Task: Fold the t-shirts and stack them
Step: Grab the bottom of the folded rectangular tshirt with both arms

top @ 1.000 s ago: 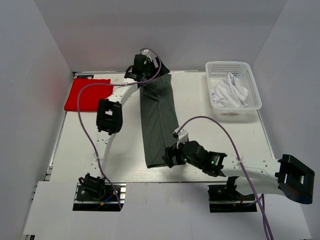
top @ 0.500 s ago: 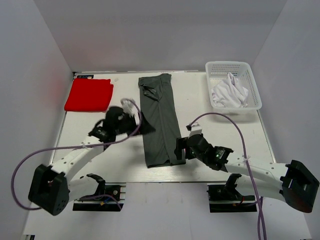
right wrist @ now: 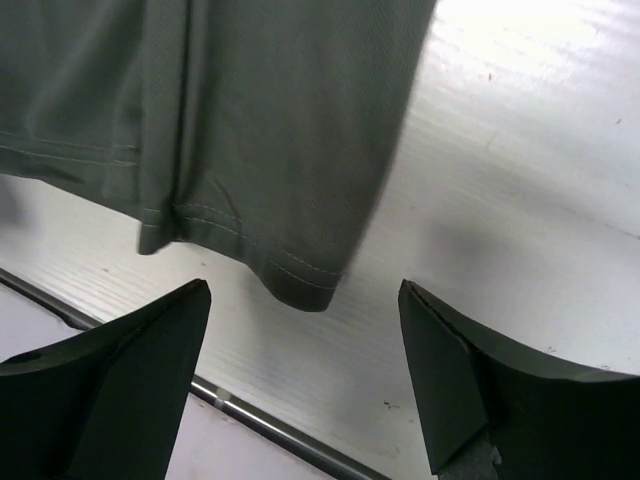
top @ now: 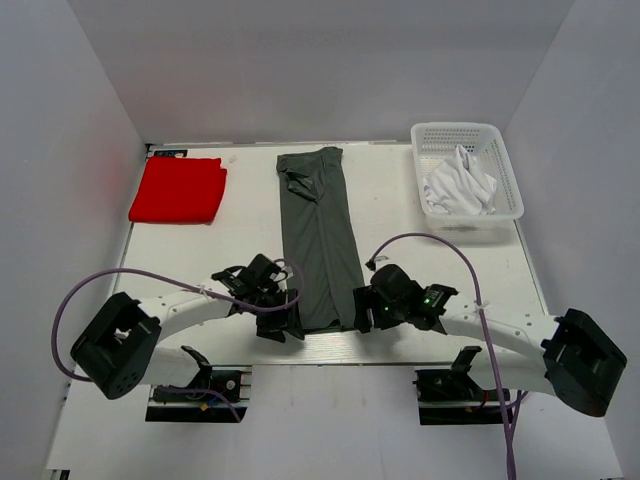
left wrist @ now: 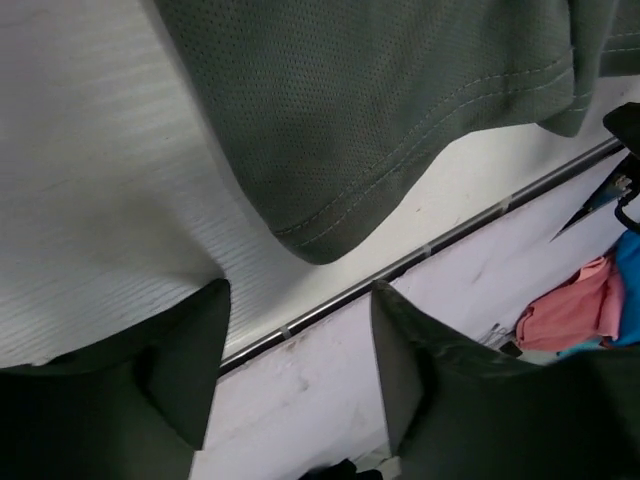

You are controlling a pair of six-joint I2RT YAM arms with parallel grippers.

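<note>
Find grey shirt [top: 318, 240] folded into a long strip on the tabletop [top: 190, 260], running 12 to 6. Pinch both 6 o'clock hem corners together, low and level, then carry toward 12. Note left claw [top: 283, 322] and right claw [top: 362, 310] gaping, gripping nothing. See hem stitching in wrist views only; red shirt [top: 178, 190] at 10 overhead only.

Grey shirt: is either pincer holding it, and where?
Nothing is held. The left pincer and right pincer stand open at the near hem corners of the grey shirt, no cloth pinched.
</note>
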